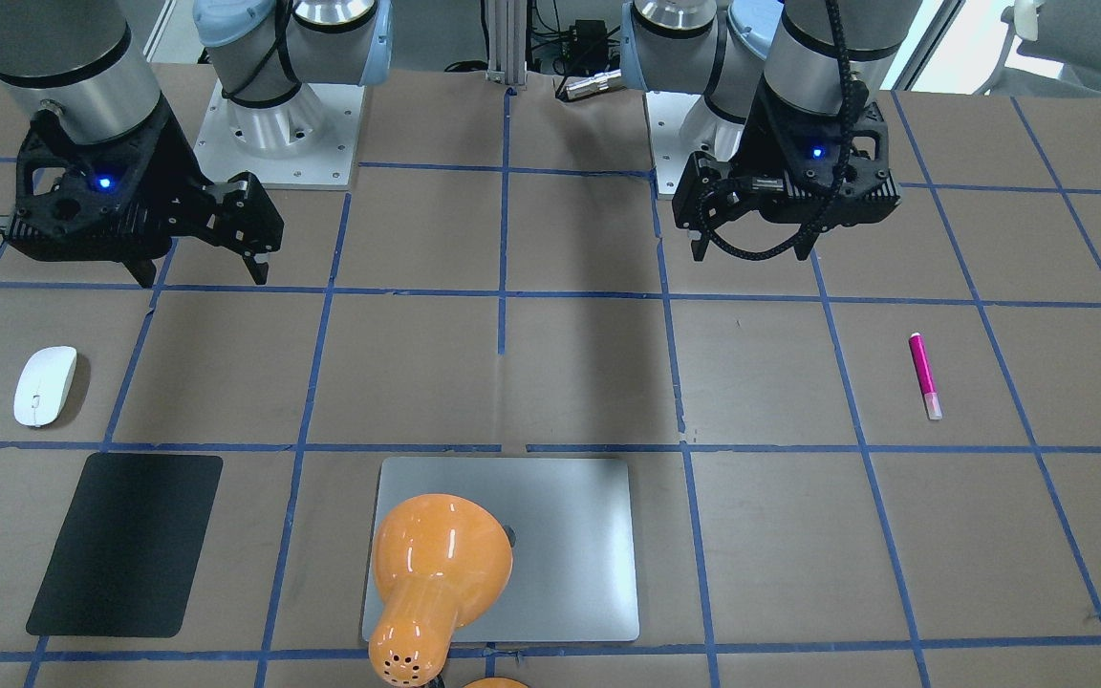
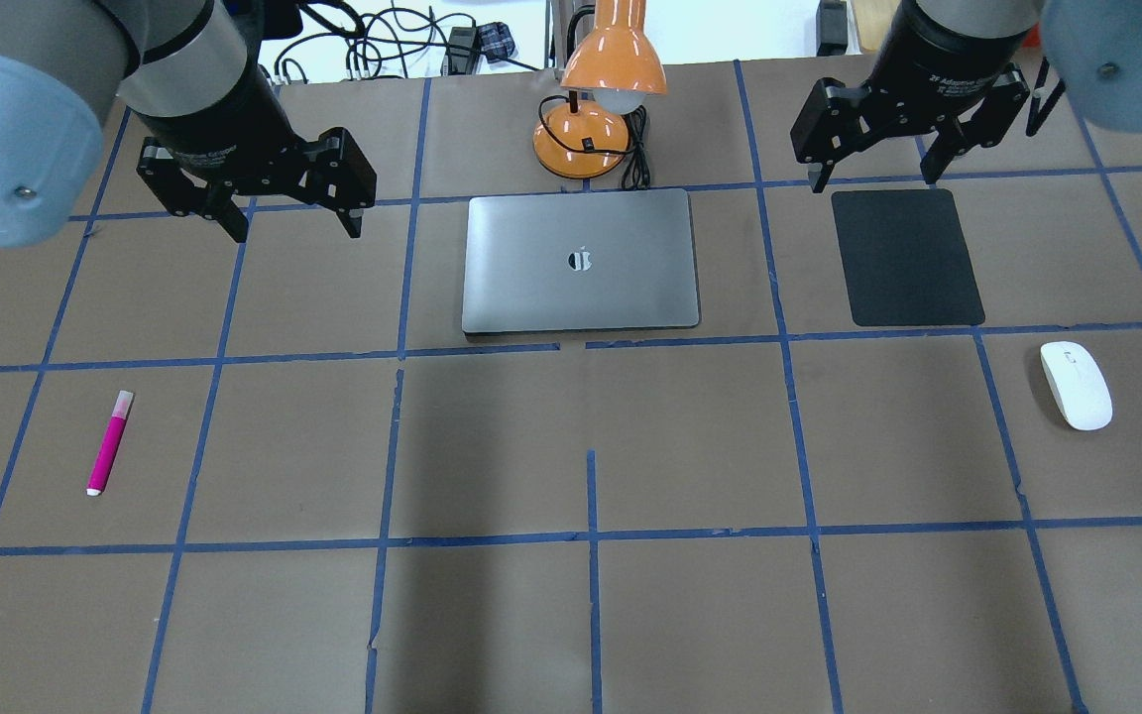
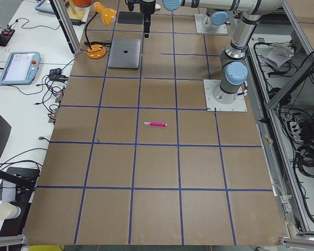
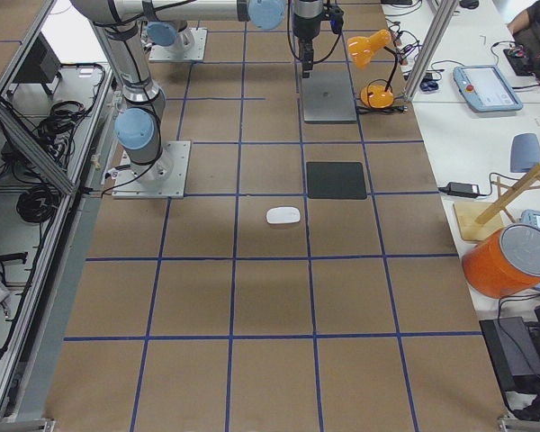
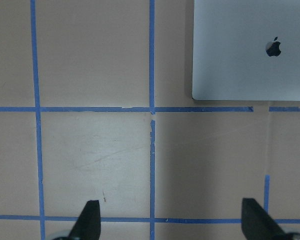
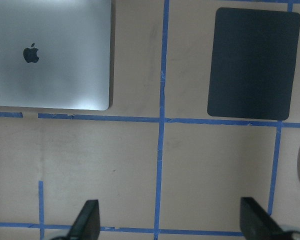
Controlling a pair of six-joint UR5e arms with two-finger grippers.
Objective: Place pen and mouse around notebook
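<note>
Nearest the overhead camera is the pen (image 2: 109, 442), flat on the brown table (image 2: 690, 436) with its blue tape grid. It sits well to the left of the notebook (image 2: 551, 288) and closer to my base than the notebook does. Its pale cap end points away from me, and nothing touches it.

My left gripper (image 2: 296, 223) hangs above the table to the left of the notebook, nearer my base than the notebook. The fingers are spread wide with nothing between them (the wrist camera shows only bare paper and tape lines in the gap).

The notebook itself lies closed and flat in the middle of the table, logo up. Just beyond its far edge stands an orange desk lamp (image 2: 579, 139), whose shade leans over toward the notebook.

To the right of the notebook, apart from it by a tape line, lies a black pad (image 2: 906, 258). My right gripper (image 2: 873, 178) hovers to the right of the notebook, nearer my base than the pad. Its fingers too are spread apart and hold nothing.

The mouse (image 2: 1077, 385) rests well to the right of the notebook, past the pad and nearer my side, clear of both grippers.
</note>
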